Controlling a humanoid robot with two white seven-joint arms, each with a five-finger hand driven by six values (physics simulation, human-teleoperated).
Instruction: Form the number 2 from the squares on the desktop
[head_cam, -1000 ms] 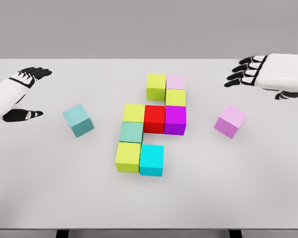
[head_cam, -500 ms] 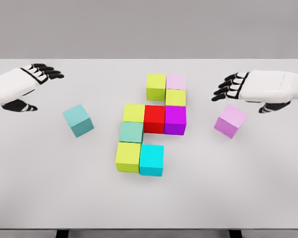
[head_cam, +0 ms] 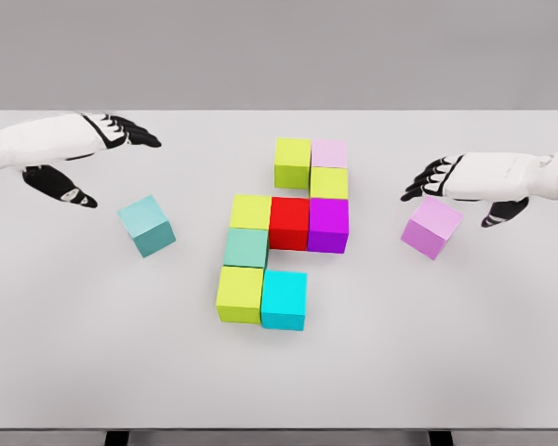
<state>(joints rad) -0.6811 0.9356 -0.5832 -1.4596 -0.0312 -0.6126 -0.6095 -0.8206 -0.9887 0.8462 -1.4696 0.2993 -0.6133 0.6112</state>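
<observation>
left hand spread open above teal cube; right hand open, empty, just over pink cube.

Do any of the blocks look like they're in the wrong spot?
Yes, two sit apart from the joined group, both turned askew: the teal cube on the left and the pink cube on the right. The left hand and right hand hover open near them.
</observation>
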